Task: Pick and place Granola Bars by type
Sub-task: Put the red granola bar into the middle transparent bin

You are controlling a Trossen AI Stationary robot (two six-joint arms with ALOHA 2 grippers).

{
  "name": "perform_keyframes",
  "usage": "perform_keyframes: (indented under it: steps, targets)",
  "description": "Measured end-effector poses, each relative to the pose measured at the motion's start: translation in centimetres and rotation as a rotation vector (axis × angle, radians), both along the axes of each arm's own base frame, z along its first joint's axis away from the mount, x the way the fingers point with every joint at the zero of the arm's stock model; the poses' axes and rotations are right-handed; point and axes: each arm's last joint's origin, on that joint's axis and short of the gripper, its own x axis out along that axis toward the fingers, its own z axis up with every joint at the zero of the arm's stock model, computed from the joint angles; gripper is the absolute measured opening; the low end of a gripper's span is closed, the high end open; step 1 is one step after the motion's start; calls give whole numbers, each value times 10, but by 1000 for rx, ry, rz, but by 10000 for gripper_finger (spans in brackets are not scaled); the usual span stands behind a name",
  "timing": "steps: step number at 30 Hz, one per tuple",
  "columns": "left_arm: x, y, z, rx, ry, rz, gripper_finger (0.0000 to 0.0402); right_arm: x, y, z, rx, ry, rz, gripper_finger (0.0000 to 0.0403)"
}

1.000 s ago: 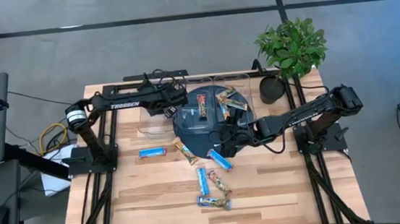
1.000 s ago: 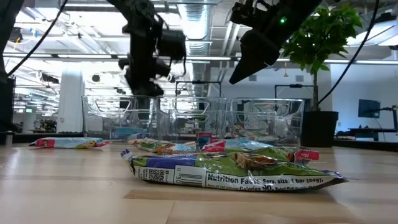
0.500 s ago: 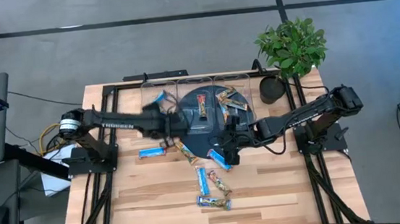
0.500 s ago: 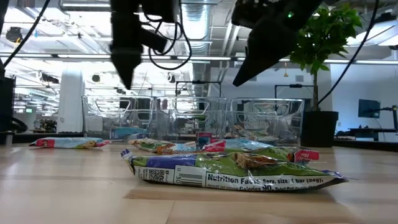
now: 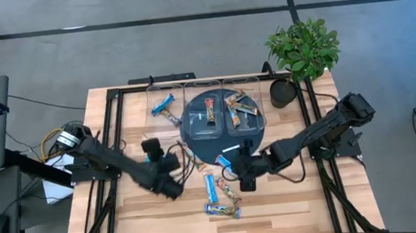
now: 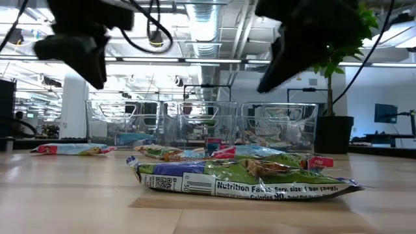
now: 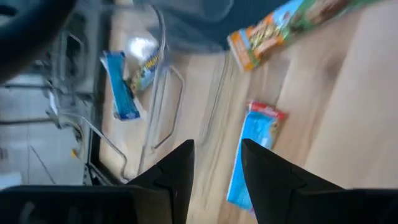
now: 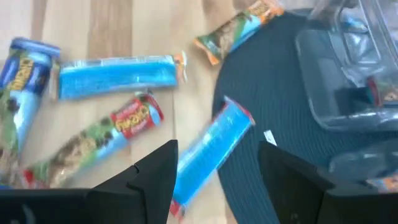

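Sorting Granola Bars (image 5: 216, 193) here: light, flat foil packs, crinkly and slippery, soft enough to buckle if pinched at the ends. I'd judge the best hold is across the narrow width at mid-length, fingers coming straight down, since the packs lie flat on the counter (image 5: 299, 206).

Where they are: a loose cluster sits near centre, with a blue bar (image 8: 210, 146) lying half on the dark round mat (image 5: 194, 133) and half on the wood. Another blue one (image 7: 254, 155) lies left of centre, beside an orange-green bar (image 7: 283, 28). Some are already sorted in the clear bins (image 5: 204, 94) along the far edge: blue in the left bin, others in the middle and right.

Right gripper (image 5: 245, 177) hovers over the blue bar at the mat's near edge, fingers about half open, holding nothing. Left gripper (image 5: 170, 182) sits low over the left-centre blue bar, fingers partly open with a clear gap, empty too.

Risk, in my judgement: foil skating sideways on the mat when the fingers close. A potted plant (image 5: 302, 52) stands at the far right corner, well clear.
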Motion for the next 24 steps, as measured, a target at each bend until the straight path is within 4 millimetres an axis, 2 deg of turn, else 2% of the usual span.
perform_keyframes:
  steps: [5,11,24]
  targets:
    - [-20,-34,-14,71,-197,-90,128,11,6,-32,-4,44,-49,214]
    - [-39,-61,-25,87,-376,-192,128,24,10,-55,27,1,-115,214]
    - [-62,-76,-50,17,-540,-209,128,31,-10,-59,108,-25,-302,214]
